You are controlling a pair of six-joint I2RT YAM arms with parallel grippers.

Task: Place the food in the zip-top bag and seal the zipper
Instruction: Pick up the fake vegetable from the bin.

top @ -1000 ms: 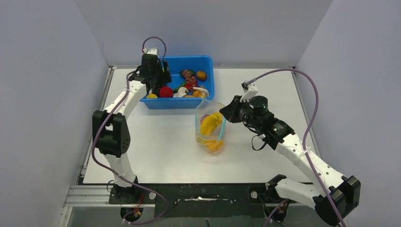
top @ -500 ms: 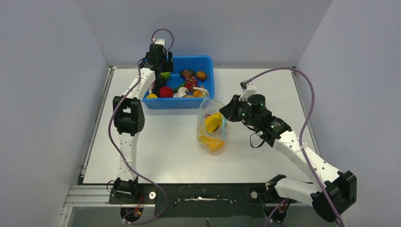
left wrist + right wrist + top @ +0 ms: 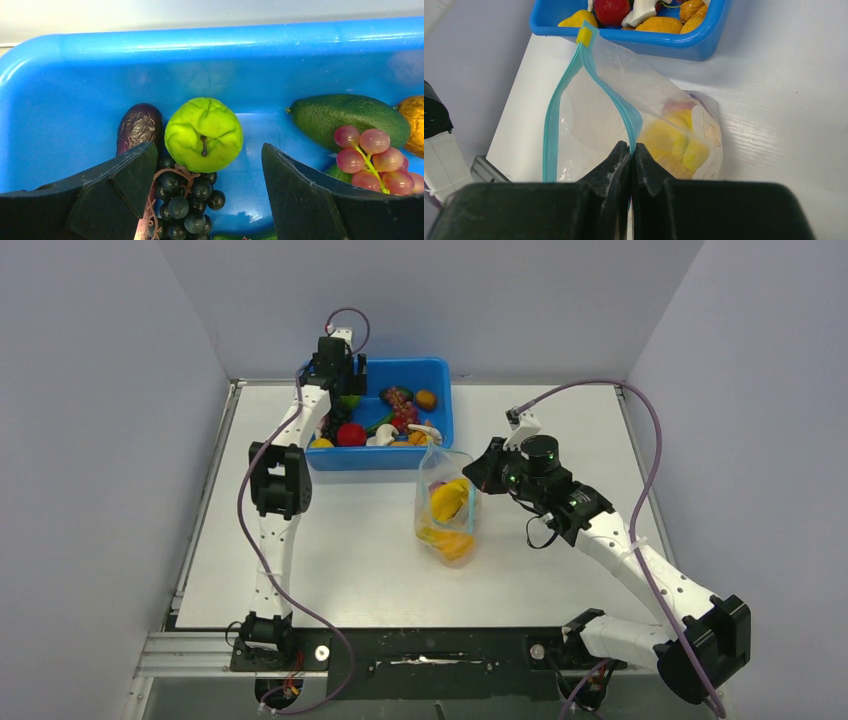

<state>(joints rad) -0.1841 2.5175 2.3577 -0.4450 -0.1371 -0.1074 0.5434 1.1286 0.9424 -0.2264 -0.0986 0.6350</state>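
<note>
The clear zip-top bag (image 3: 446,502) stands mid-table, its mouth open, with a yellow banana bunch (image 3: 674,142) and orange pieces inside. My right gripper (image 3: 631,148) is shut on the teal zipper strip (image 3: 626,112) of the bag's near lip and holds it up. My left gripper (image 3: 210,170) is open above the far left corner of the blue tub (image 3: 445,410). Between its fingers lie a green apple (image 3: 204,133) and dark grapes (image 3: 187,200). Reddish grapes (image 3: 372,160), a green avocado (image 3: 350,117) and a dark purple piece (image 3: 139,127) lie nearby.
The blue tub holds several more toy foods, among them a red one (image 3: 350,434) and an orange one (image 3: 426,399). Grey walls close in the table on three sides. The arm bases and a black rail (image 3: 430,650) line the near edge.
My left arm has stretched further over the tub's far left corner. My right gripper has kept its hold on the bag's lip and barely moved.
</note>
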